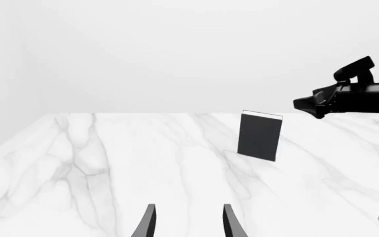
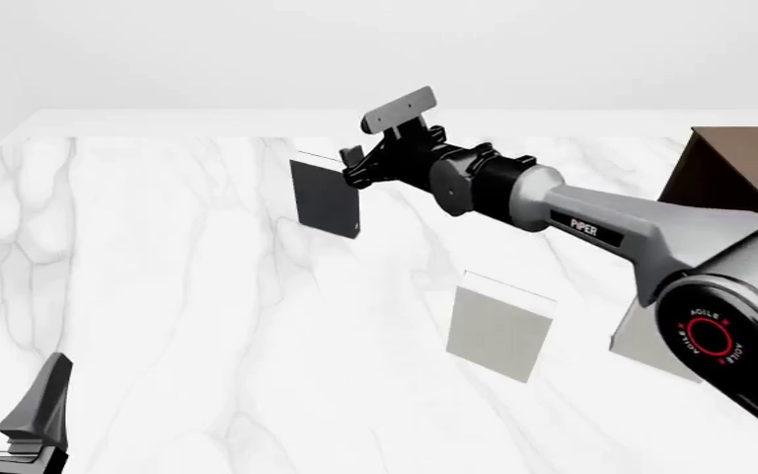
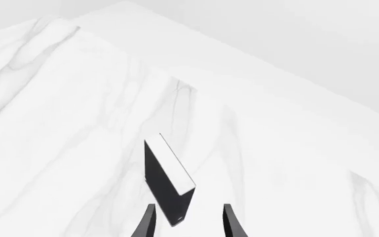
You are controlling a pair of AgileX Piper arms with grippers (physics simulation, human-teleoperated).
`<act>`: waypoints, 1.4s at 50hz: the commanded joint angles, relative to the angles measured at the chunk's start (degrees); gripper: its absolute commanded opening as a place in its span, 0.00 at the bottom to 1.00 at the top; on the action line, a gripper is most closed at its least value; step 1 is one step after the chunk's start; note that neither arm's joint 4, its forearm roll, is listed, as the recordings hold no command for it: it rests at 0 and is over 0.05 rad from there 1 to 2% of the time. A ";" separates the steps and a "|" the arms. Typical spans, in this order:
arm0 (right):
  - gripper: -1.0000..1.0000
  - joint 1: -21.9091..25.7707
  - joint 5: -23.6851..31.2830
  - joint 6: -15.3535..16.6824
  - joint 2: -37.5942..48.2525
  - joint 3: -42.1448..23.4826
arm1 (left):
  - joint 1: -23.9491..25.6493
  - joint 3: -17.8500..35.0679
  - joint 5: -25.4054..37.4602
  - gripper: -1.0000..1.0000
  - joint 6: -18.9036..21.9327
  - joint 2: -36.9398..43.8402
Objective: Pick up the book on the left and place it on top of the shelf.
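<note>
Flanking the book [image 2: 325, 198]: light-grey book [image 2: 499, 327], shelf [image 2: 734, 179].

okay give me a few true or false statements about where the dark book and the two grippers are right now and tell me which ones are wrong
1. The dark book stands upright on the marble table. True.
2. The right gripper is shut on the book. False: its fingers are apart, reaching just above the book, not yet closed on it.
3. The left gripper is touching the book. False: it sits open at the near left, far from it.
4. A light grey book stands nearer the camera than the dark one. True.
5. The dark book lies on the shelf. False: it stands on the table, left of the shelf.
</note>
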State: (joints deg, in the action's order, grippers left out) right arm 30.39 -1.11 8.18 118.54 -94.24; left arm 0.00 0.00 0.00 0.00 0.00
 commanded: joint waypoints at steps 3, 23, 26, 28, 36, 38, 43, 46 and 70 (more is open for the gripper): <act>1.00 0.02 0.05 -0.05 0.56 -0.46 | 0.00 0.00 0.00 1.00 0.00 0.00; 1.00 0.22 0.76 -1.07 10.57 -8.80 | 0.00 0.00 0.00 1.00 0.00 0.00; 1.00 0.18 0.60 -1.35 11.19 -9.01 | 0.00 0.00 0.00 1.00 0.00 0.00; 1.00 0.19 0.49 -1.40 11.37 -8.96 | 0.00 0.00 0.00 1.00 0.00 0.00; 1.00 0.03 0.71 -1.51 12.76 -10.00 | 0.00 0.00 0.00 1.00 0.00 0.00; 1.00 0.04 0.80 -1.51 13.30 -10.40 | 0.00 0.00 0.00 1.00 0.00 0.00; 1.00 -0.06 1.04 -1.65 14.48 -11.42 | 0.00 0.00 0.00 1.00 0.00 0.00; 1.00 -0.12 1.19 -1.69 15.15 -11.96 | 0.00 0.00 0.00 1.00 0.00 0.00; 1.00 -0.52 2.76 -2.33 20.62 -17.66 | 0.00 0.00 0.00 1.00 0.00 0.00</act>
State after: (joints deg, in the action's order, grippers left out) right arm 29.95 1.19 6.11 137.38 -110.05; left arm 0.00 0.00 0.00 0.00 0.00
